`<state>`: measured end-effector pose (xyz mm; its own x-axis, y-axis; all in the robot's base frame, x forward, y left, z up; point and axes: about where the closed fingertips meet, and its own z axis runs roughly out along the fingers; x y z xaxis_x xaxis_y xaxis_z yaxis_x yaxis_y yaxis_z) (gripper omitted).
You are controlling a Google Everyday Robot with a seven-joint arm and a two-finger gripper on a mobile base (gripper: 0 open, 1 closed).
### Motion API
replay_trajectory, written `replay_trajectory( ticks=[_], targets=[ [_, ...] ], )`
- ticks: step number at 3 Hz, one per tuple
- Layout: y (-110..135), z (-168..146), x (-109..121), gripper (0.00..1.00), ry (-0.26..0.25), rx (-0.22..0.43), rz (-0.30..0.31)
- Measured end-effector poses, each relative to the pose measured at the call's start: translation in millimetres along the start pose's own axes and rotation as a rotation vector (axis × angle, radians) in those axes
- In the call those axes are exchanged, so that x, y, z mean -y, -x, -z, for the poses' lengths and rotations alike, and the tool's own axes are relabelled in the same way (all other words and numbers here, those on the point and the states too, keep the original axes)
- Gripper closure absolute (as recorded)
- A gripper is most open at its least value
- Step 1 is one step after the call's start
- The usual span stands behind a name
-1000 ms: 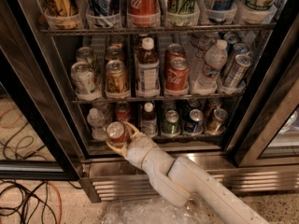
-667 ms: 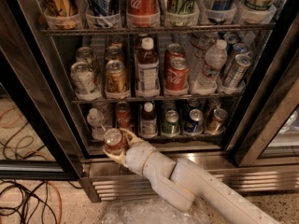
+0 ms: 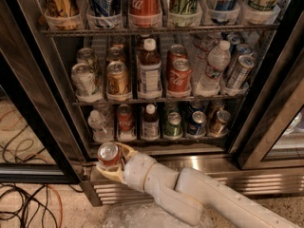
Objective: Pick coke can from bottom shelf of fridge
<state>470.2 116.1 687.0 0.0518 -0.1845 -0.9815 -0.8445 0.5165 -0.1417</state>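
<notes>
Fingers (image 3: 107, 171) of the gripper (image 3: 112, 160) clench the coke can (image 3: 109, 152), clear of the bottom shelf (image 3: 156, 139), at 7 o'clock from its middle, before the fridge (image 3: 213, 167) base's left corner. Open floor (image 3: 71, 208) lies at 8 o'clock. The shelf holds a water bottle (image 3: 97, 122), red can (image 3: 124, 120), brown bottle (image 3: 150, 121), and green (image 3: 174, 123), blue (image 3: 197, 122) and gold (image 3: 219, 121) cans.
</notes>
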Motion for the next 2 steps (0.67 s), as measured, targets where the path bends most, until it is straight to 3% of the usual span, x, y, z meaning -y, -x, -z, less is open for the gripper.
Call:
replay_trajectory(
  ticks=[2],
  targets=[
    [25, 31, -34, 1.0, 0.034, -0.041, -0.077]
  ],
)
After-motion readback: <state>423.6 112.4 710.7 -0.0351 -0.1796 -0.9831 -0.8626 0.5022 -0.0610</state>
